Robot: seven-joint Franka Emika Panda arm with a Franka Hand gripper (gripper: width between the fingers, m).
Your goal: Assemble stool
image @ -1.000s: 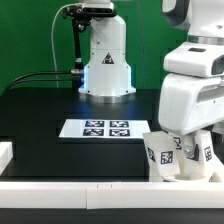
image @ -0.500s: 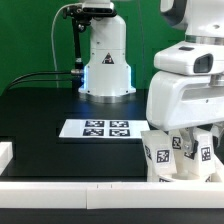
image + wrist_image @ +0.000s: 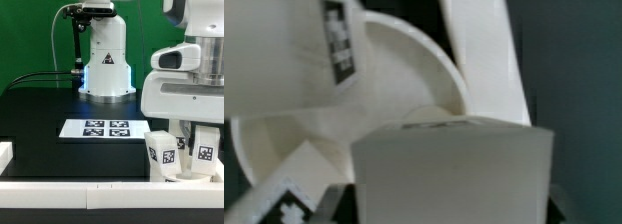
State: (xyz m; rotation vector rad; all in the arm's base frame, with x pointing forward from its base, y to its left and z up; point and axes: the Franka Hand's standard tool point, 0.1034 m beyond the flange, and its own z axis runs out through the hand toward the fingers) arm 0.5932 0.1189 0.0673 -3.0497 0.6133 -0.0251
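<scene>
From the exterior view's left I see the black tabletop point(image 3: 40, 110), then the flat white marker board point(image 3: 100, 129) lying on it. At the exterior view's right, the white plastic stool parts point(image 3: 163, 153), chunky legs with black-and-white tags, stand against the long white border rail point(image 3: 90, 187). My end effector point(image 3: 190, 140) hangs low among them; it is partly open, most likely gripping one of them. Wrist view: a curved white seat disc point(image 3: 411, 70) close beside a tagged leg point(image 3: 335, 45).

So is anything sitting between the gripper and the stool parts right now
Nothing visible does. The gripper is already down among the tagged stool legs by the front rail; the wrist view shows white parts pressed close, and the gripper most likely holds one.
</scene>
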